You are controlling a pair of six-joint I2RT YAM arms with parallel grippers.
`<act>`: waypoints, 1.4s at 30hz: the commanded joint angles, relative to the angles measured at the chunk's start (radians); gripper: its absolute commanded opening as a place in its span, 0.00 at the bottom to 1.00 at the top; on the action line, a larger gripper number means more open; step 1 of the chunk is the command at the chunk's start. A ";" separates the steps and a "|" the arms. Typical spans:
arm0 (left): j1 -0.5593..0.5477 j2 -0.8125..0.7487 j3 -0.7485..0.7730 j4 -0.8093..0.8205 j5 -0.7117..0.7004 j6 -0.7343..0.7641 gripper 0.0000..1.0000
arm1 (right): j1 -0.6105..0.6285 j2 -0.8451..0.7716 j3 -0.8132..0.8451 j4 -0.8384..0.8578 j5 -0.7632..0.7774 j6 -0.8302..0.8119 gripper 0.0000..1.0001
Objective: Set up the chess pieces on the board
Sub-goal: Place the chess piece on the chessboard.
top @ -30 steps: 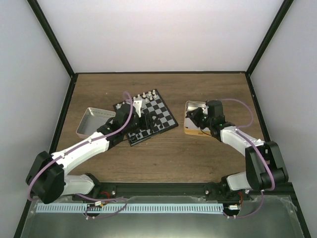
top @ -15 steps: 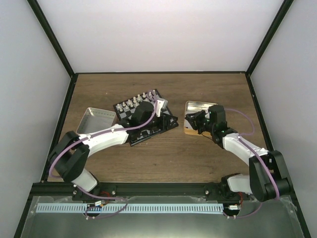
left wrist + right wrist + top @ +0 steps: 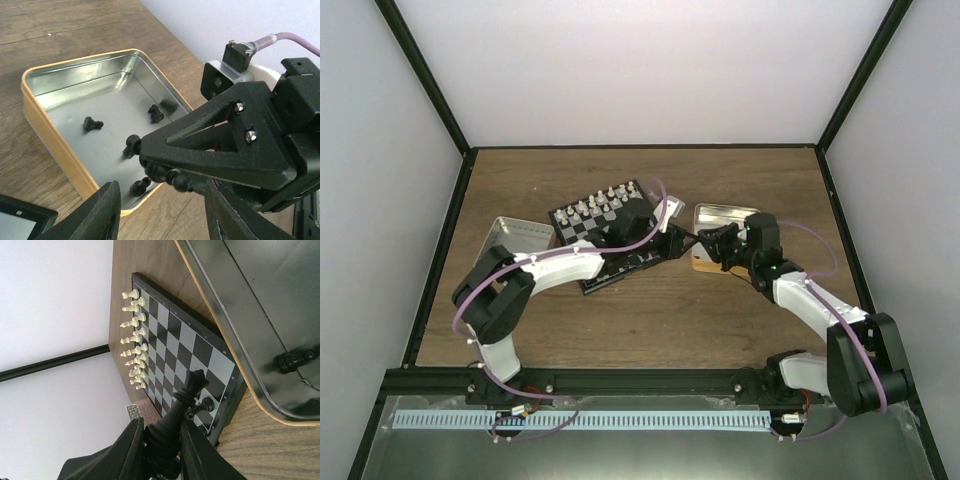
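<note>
Nearest, the left gripper [image 3: 161, 184] had swung off the board within the last second and reached out past its 3 o'clock edge. There it met the right gripper [image 3: 708, 240] nose to nose, its own jaws standing apart with nothing clamped between them. The right gripper was closed on a tall black piece [image 3: 192, 382] and had stayed nearly in place, holding the piece over the tin's board-side rim. This looked like a hand-over being lined up, so that the left arm could carry the piece to the board. Below them the tin [image 3: 55, 145] still held four loose black pieces [image 3: 92, 123], so most of the black side remained unplaced. Beyond, at 9 o'clock of the tin, the board [image 3: 200, 347] carried a few small black pieces by its near edge. Farthest off, the white pieces [image 3: 136, 347] stood in a row along the board's 11 o'clock edge, uncovered now that the left arm had moved away.
</note>
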 commanded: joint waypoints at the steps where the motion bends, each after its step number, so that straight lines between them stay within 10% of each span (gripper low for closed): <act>1: -0.010 0.035 0.050 0.032 0.043 0.019 0.48 | -0.013 -0.023 -0.008 -0.012 -0.018 0.008 0.13; 12: -0.025 0.083 0.068 0.045 0.071 0.010 0.38 | -0.020 -0.036 -0.015 -0.010 -0.034 0.011 0.13; 21: -0.025 0.090 0.087 0.051 0.022 0.024 0.09 | -0.020 -0.041 -0.022 -0.039 0.003 -0.020 0.14; 29: -0.024 0.085 0.099 -0.026 -0.019 0.054 0.04 | -0.022 -0.064 -0.011 -0.125 0.167 -0.120 0.49; 42: -0.010 -0.023 0.157 -0.616 -0.213 0.178 0.04 | -0.023 -0.047 0.096 -0.194 0.291 -0.410 0.61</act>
